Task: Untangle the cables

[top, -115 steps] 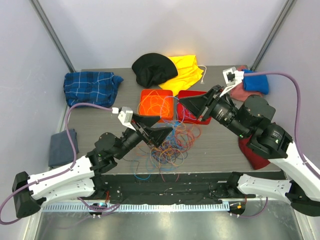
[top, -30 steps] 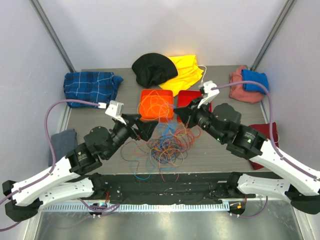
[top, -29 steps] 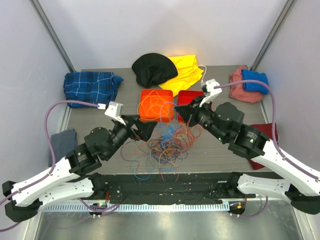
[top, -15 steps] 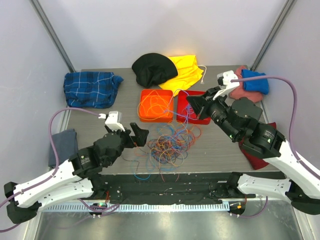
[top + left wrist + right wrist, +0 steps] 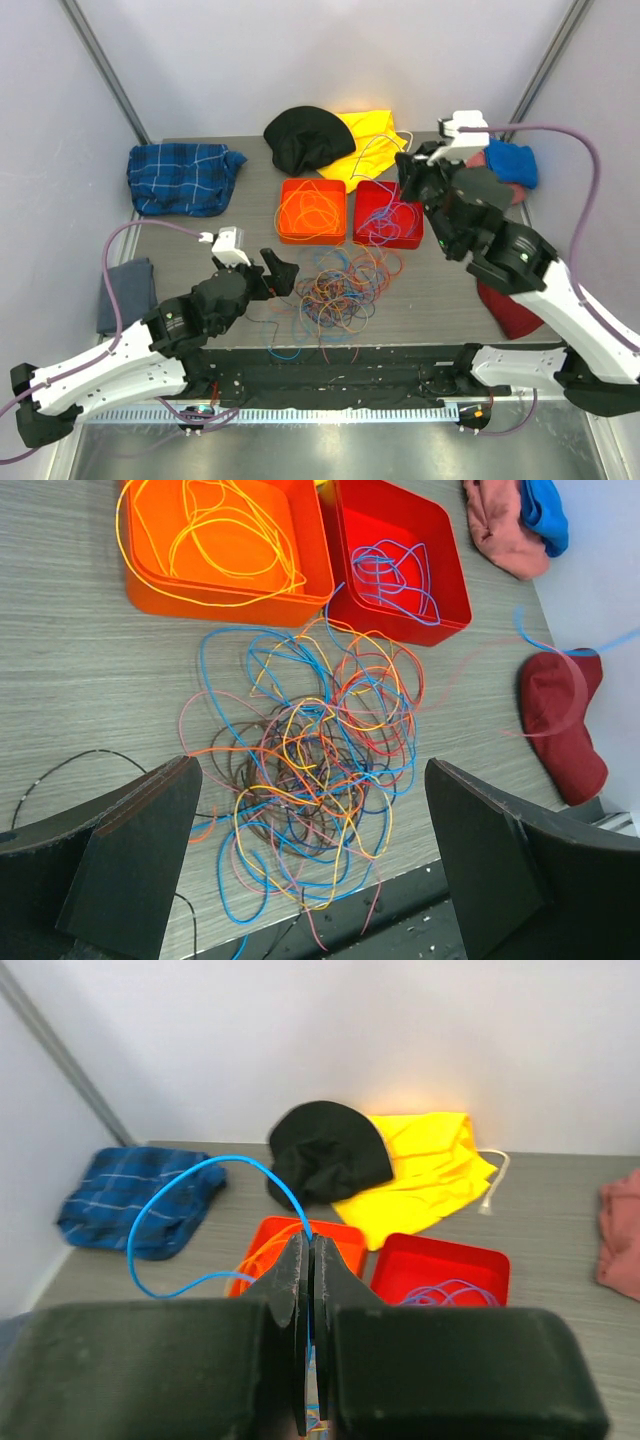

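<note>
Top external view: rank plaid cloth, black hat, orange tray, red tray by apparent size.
1. plaid cloth, the largest
2. black hat, a bit smaller
3. orange tray and red tray look alike in size, so I won't rank one over the other

Top view from high behind, left wrist down onto cable tangle (image 5: 310,770), right wrist toward back wall (image 5: 400,1030), red tray (image 5: 420,1260) shared

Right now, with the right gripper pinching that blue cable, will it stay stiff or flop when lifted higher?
Probably floppy: the blue cable curls in a loose loop from the shut right gripper. Likely very light, since it is thin. Its hidden end might snag.
</note>
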`<action>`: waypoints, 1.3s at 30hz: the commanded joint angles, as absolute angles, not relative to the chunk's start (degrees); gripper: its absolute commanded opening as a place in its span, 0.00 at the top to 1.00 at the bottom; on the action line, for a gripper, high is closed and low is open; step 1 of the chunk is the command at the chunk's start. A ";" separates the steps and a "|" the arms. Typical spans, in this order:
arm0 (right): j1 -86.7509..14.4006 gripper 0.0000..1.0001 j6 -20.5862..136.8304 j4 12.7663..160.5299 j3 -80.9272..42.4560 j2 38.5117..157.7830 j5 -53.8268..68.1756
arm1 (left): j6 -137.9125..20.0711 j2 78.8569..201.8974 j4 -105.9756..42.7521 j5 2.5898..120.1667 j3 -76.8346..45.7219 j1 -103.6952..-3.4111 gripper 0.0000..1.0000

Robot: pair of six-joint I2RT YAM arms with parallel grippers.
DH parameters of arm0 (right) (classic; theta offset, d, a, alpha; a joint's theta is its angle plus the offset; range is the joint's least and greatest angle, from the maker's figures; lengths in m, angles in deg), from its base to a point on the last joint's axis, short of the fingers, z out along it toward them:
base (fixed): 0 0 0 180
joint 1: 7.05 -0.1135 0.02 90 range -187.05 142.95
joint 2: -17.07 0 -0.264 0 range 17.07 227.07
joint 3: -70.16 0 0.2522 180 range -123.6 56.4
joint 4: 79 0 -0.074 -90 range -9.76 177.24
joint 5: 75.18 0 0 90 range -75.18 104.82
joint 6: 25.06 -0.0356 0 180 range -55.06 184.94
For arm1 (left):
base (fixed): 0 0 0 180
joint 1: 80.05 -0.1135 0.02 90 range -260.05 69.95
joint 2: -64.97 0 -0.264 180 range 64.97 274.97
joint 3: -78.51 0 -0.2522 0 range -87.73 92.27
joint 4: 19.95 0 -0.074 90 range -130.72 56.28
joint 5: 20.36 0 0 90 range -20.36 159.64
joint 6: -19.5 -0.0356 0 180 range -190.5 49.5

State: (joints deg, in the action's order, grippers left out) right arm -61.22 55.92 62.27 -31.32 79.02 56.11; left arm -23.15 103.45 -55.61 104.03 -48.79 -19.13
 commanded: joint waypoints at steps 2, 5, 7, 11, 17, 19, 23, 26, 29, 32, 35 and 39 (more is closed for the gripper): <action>-50.84 0.99 53.79 62.99 -33.86 84.30 53.43 | -21.81 101.71 -55.16 103.74 -49.40 -19.23 0.00; -44.77 0.99 51.32 63.07 -35.09 86.93 50.95 | -21.63 100.57 -56.12 103.65 -49.58 -19.32 0.00; -39.70 0.99 50.09 63.07 -39.02 90.09 47.63 | -21.72 98.91 -57.44 103.57 -49.93 -19.23 0.00; -37.29 0.99 49.38 62.81 -45.53 93.35 45.32 | -22.16 97.41 -58.06 104.09 -50.37 -19.32 0.00; -36.84 0.99 49.47 61.41 -53.97 96.25 43.73 | -22.42 96.79 -57.97 104.62 -50.72 -19.23 0.00; -36.76 0.99 49.99 61.32 -56.09 96.78 43.73 | -22.25 96.79 -57.89 104.53 -50.81 -19.32 0.00; -36.76 0.99 49.12 60.09 -62.60 96.96 41.98 | -21.90 96.96 -56.66 104.01 -51.60 -19.32 0.00; -36.84 0.99 47.19 59.82 -63.66 95.47 38.21 | -22.16 97.66 -54.56 103.04 -51.95 -19.32 0.00; -36.76 0.99 44.39 59.91 -60.94 92.75 33.11 | -23.74 98.45 -50.25 101.20 -52.65 -19.32 0.00; -36.76 0.99 42.19 60.17 -57.17 89.42 27.75 | -27.25 100.20 -39.81 98.31 -54.15 -19.32 0.00; -36.84 0.99 40.25 61.05 -54.00 86.17 21.51 | -31.29 103.72 -25.84 96.28 -55.38 -19.32 0.00; -36.76 0.99 36.65 60.88 -52.15 83.00 16.32 | -35.51 115.30 -9.67 90.49 -56.26 -19.32 0.00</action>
State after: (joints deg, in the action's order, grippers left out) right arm -36.68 41.06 59.15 -53.22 86.34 25.03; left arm -29.60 107.10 -32.15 96.62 -55.30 -19.13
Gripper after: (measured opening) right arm 0.028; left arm 0.996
